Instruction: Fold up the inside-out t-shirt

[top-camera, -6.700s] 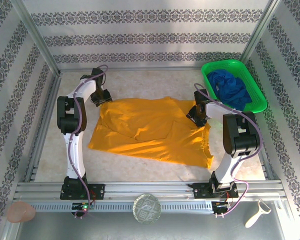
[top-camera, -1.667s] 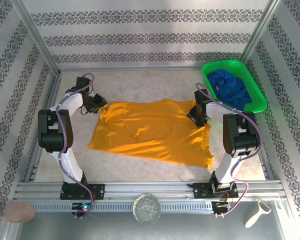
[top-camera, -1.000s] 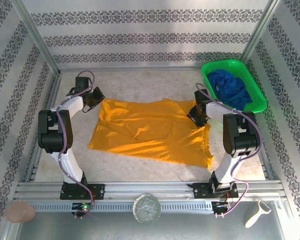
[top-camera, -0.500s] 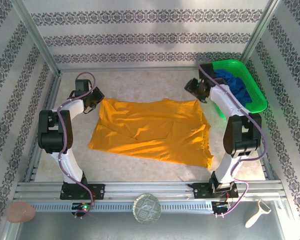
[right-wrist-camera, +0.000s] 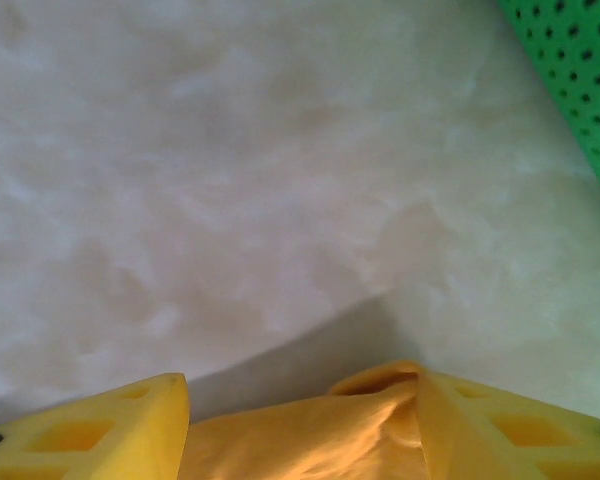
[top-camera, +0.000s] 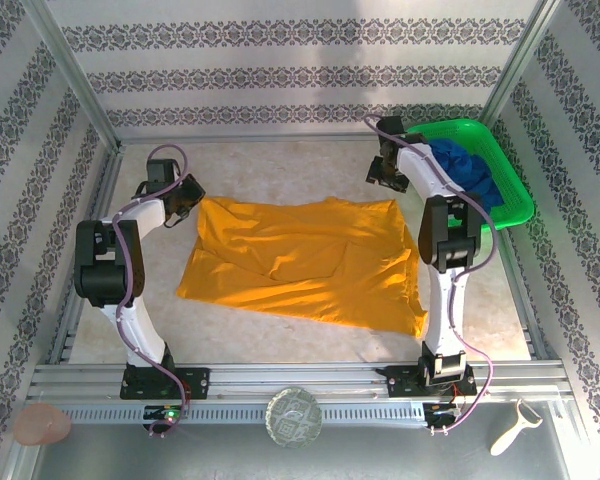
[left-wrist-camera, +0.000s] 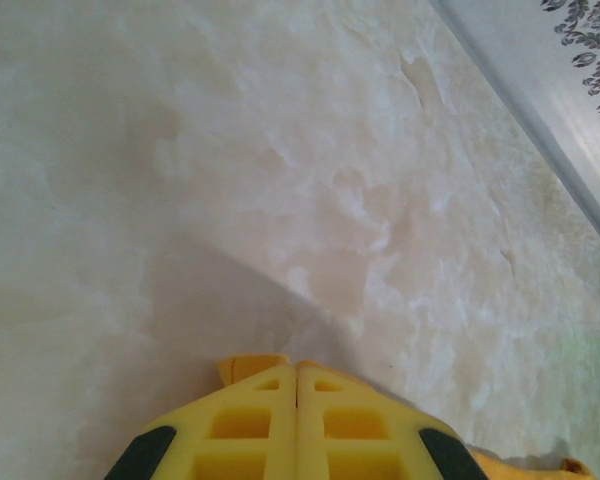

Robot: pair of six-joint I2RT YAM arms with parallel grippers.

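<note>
While the t-shirt (top-camera: 300, 255) lies flat on the bench (top-camera: 280, 165), left end effector (left-wrist-camera: 297, 372) is pinched shut on its 10 o'clock corner. Right end effector (right-wrist-camera: 298, 400) gapes around cloth, so I'd close it before lifting.

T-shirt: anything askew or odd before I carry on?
The t-shirt lies askew on the table, its near edge slanting; a crease puckers its middle and the near right corner is rumpled. Nothing looks torn or spilled.

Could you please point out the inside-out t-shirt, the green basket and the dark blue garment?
inside-out t-shirt (top-camera: 300, 262), top view, cloth middle
green basket (top-camera: 465, 125), top view, far rim
dark blue garment (top-camera: 475, 180), top view, middle
</note>
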